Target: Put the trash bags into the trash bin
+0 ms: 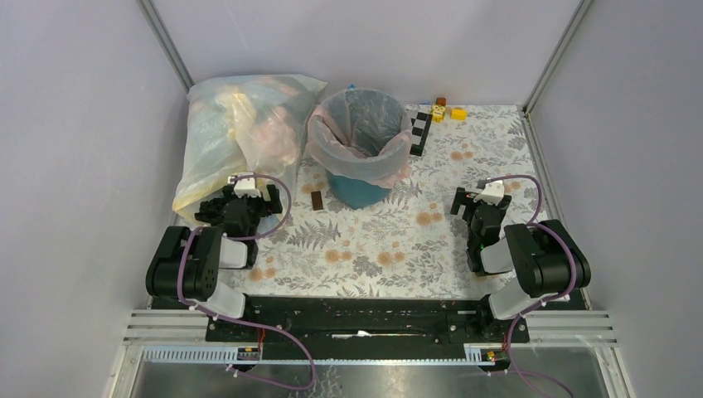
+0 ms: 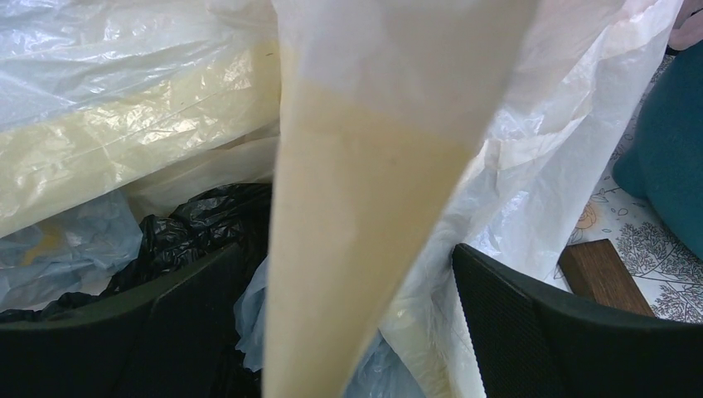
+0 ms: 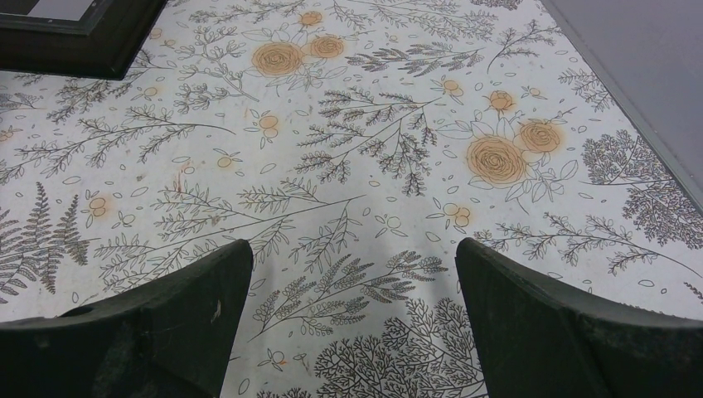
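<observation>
A big clear bag (image 1: 240, 133) stuffed with yellowish, pink and black trash bags leans in the back left corner. The teal trash bin (image 1: 358, 189) stands just right of it, lined with a clear pinkish bag. My left gripper (image 1: 240, 197) is at the bag's near edge. In the left wrist view it (image 2: 348, 257) is open, with a cream fold of the bag (image 2: 356, 207) hanging between the fingers and the bin (image 2: 671, 166) at the right. My right gripper (image 1: 479, 203) is open and empty over the floral table (image 3: 332, 124) at the right; it also shows in the right wrist view (image 3: 352, 249).
A small brown block (image 1: 317, 201) lies by the bin's foot, also seen in the left wrist view (image 2: 601, 274). A black-and-white checkered strip (image 1: 419, 133) and small yellow and orange blocks (image 1: 458, 113) lie at the back right. Grey walls close in both sides.
</observation>
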